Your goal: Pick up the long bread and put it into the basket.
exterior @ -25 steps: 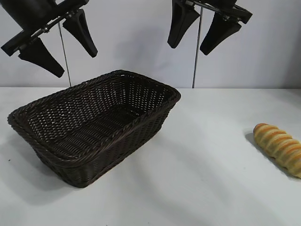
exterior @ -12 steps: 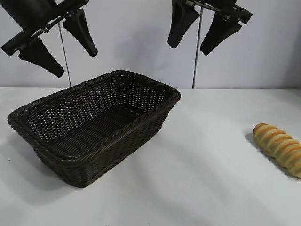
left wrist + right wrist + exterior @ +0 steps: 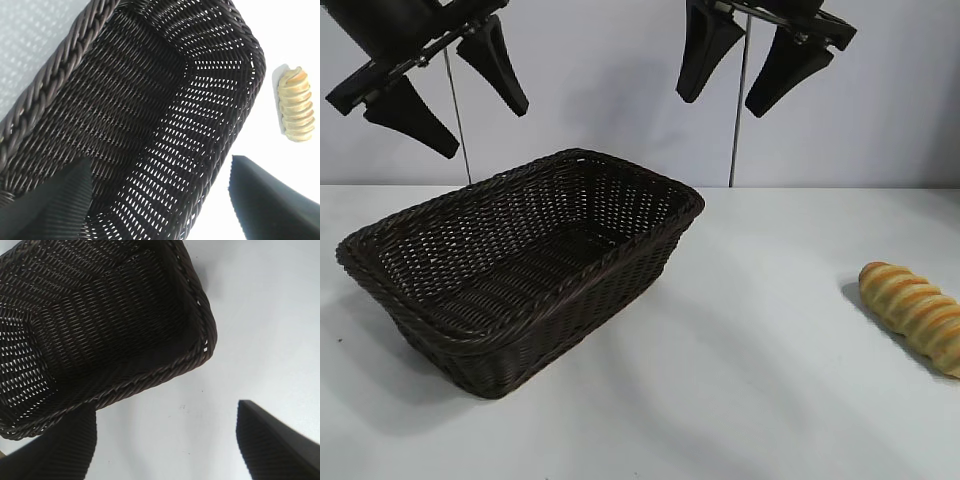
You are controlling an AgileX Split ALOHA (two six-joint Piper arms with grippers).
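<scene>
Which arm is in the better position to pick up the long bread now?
Probably the right. The open right gripper hangs nearer the ridged golden-yellow long bread at the table's right edge; the open left gripper hangs over the dark-brown woven wicker basket, farther away.

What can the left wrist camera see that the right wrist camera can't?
Only the left wrist view shows the long bread, lying on the white table outside the basket. Only the right wrist view shows the right gripper, open and empty, with a wide bare stretch of table beside the basket's corner. Both views look down into the dark woven basket, which holds nothing, and each sees its own two open black fingers; the left gripper is empty too.
</scene>
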